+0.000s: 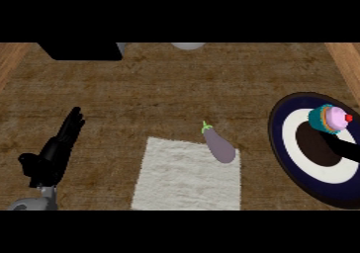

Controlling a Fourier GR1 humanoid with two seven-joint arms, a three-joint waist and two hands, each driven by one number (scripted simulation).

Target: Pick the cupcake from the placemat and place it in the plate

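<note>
**Cupcake over the plate, at the right edge of the counter**

The counter [175, 84] has a brown, rough-looking top and fills nearly the whole view. Along its left and right sides there are strips of lighter wood.

At the right stands the plate [289, 168], round, with a dark blue rim, then a white ring, then a dark centre. Its right part is cut by the border of the view.

Lower, near the middle, lies the placemat [183, 183], a pale rectangle with a woolly surface. Nothing of the task lies on it now.

The left hand [55, 153] shows at the lower left, well apart from the placemat. Its fingers are straight and point upward, and it holds nothing.

An eggplant [221, 147], purple with a small green stem, lies across the upper right corner of the placemat, partly on the counter.

The right hand [343, 147] comes in from the right edge, over the plate. Only a dark part of it is visible, and I cannot tell how its fingers are set.

The cupcake [330, 118] is over the upper part of the plate, just at the end of the right hand. It has a teal wrapper, pink icing and a red top, and it is tilted on its side.
</note>
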